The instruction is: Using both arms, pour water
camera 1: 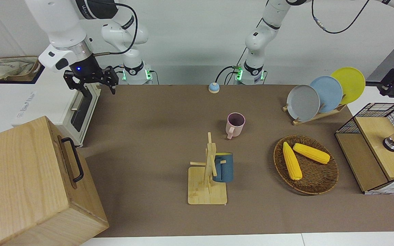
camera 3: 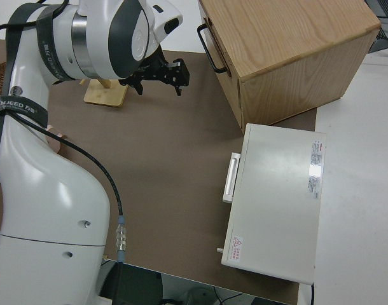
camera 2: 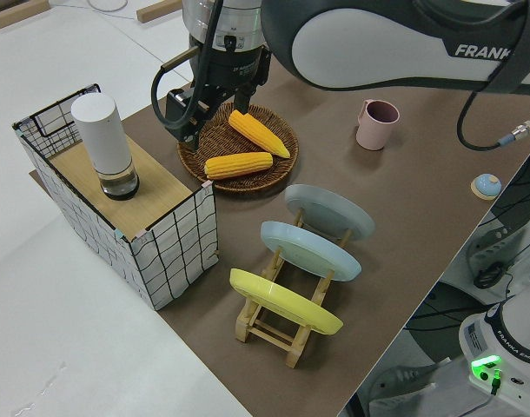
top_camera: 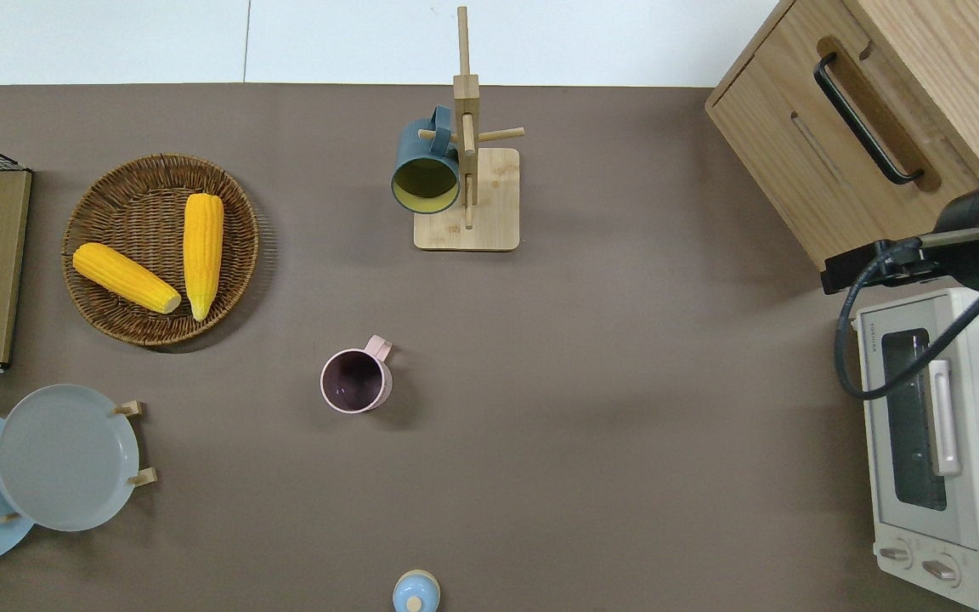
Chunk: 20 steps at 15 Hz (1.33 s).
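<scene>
While both arms hang up in the air, I've got the right gripper (camera 1: 92, 86) at its own end of the table, over the brown tabletop near the white toaster oven (camera 1: 80, 114), fingers spread wide and nothing between them. Checking the left side view now: the left gripper (camera 2: 183, 122) is up beside the wire crate (camera 2: 174, 248), close to the wicker basket (camera 2: 215, 139) with its two corn cobs. Its fingers look parted too, and they grip nothing. The overhead view doesn't catch that gripper, so I can't say what lies under it.

On to the cups. The pink mug (top_camera: 356, 382) stands upright and alone on the brown table (top_camera: 591, 399), about midway between the arms. Farther from the robots than that, the blue mug (top_camera: 426, 166) hangs on a peg of the wooden mug stand (top_camera: 466, 200). On the crate's wooden top stands a white cylinder (camera 2: 101, 139) with a clear base, upright, apart from the left gripper. Neither mug is touched by anything.
</scene>
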Each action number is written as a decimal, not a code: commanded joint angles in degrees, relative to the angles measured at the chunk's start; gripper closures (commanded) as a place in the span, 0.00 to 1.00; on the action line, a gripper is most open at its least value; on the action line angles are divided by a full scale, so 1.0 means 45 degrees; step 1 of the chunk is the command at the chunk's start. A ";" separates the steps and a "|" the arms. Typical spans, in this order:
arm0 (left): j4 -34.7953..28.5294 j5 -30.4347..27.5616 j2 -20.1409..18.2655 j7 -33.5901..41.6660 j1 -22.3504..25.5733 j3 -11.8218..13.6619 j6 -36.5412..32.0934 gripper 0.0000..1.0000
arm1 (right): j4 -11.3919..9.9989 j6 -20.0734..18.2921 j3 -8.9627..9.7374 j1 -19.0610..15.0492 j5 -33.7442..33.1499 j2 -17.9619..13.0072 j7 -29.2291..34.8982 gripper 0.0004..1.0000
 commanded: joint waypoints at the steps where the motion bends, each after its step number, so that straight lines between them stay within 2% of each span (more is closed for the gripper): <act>1: -0.0118 0.0765 -0.0605 -0.0710 -0.0102 -0.0890 -0.0680 0.00 | -0.0136 -0.0034 0.0018 -0.0098 0.0102 -0.0170 -0.0279 0.01; 7: -0.0254 0.0746 -0.0762 -0.1453 -0.0180 -0.1792 -0.1189 0.00 | -0.0137 -0.0034 0.0037 -0.0098 0.0102 -0.0170 -0.0279 0.01; 11: -0.0489 0.1096 -0.0742 -0.1705 -0.1640 -0.1326 -0.1463 0.00 | -0.0137 -0.0034 0.0037 -0.0098 0.0102 -0.0170 -0.0279 0.01; 16: -0.0587 0.1408 -0.0703 -0.2876 -0.4334 0.0098 -0.1464 0.00 | -0.0137 -0.0034 0.0037 -0.0098 0.0102 -0.0170 -0.0279 0.01; 18: -0.0587 0.1469 -0.0665 -0.3268 -0.5526 0.0879 -0.1502 0.00 | -0.0137 -0.0034 0.0018 -0.0098 0.0102 -0.0170 -0.0279 0.01; 20: -0.0587 0.1527 -0.0664 -0.3289 -0.6911 0.1971 -0.1542 0.00 | -0.0117 -0.0034 0.0037 -0.0098 0.0102 -0.0170 -0.0279 0.01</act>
